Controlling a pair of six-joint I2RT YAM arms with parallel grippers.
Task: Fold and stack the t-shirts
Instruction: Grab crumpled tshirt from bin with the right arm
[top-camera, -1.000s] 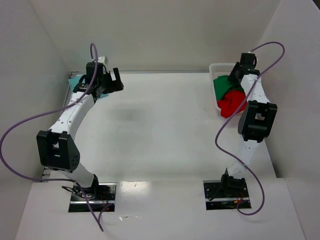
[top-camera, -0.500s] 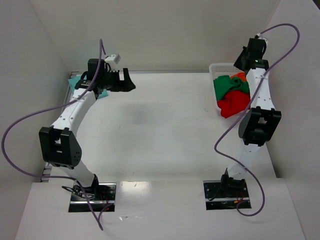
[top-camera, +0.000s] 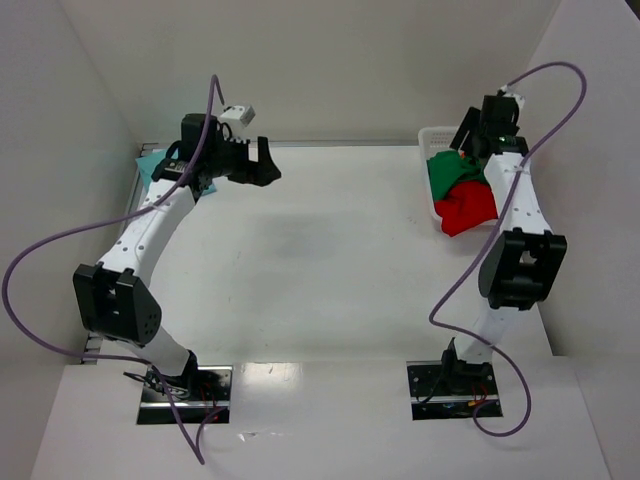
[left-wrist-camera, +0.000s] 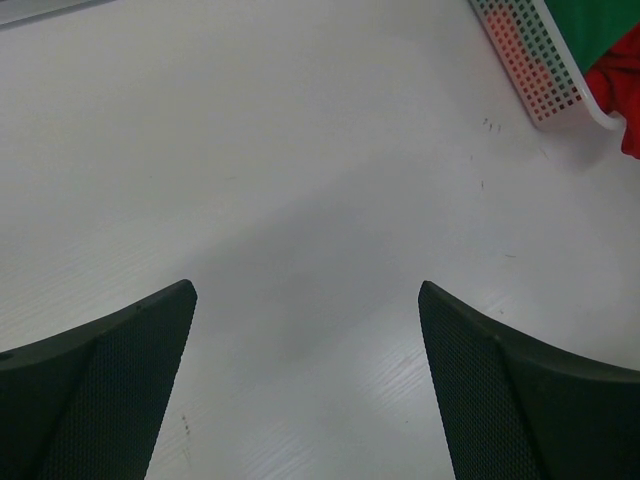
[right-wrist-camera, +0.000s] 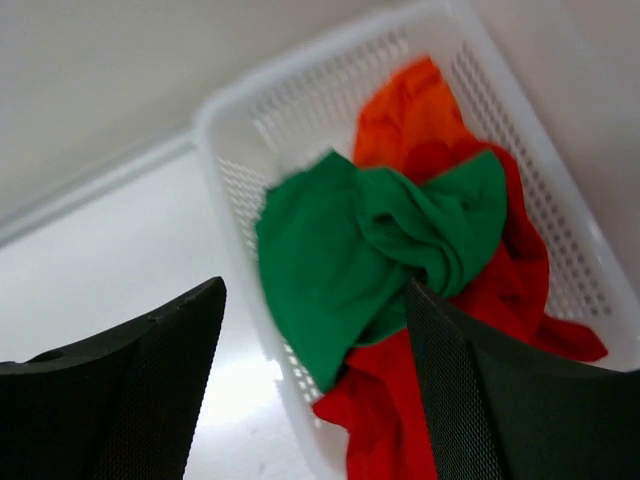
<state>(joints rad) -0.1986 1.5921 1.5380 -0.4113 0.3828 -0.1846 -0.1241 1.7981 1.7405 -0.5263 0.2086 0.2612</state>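
Observation:
A crumpled dark green t-shirt (top-camera: 450, 172) (right-wrist-camera: 380, 250) lies on top of bright red t-shirts (top-camera: 468, 208) (right-wrist-camera: 525, 300) in the white mesh basket (top-camera: 432, 135) (right-wrist-camera: 250, 120) at the far right. One red shirt spills over the basket's near rim. My right gripper (top-camera: 467, 137) (right-wrist-camera: 315, 290) hovers open above the basket, nothing between its fingers. A pale teal t-shirt (top-camera: 150, 163) lies at the far left, partly hidden by my left arm. My left gripper (top-camera: 264, 166) (left-wrist-camera: 305, 295) is open over bare table, holding nothing.
The basket's corner (left-wrist-camera: 535, 70) shows at the top right of the left wrist view, with green cloth (left-wrist-camera: 600, 25) inside. White walls close in the table at the back and both sides. Purple cables loop from both arms.
My right gripper has risen out of the basket and opened from shut; the green shirt lies in the basket. My left gripper has swung right, away from the teal shirt.

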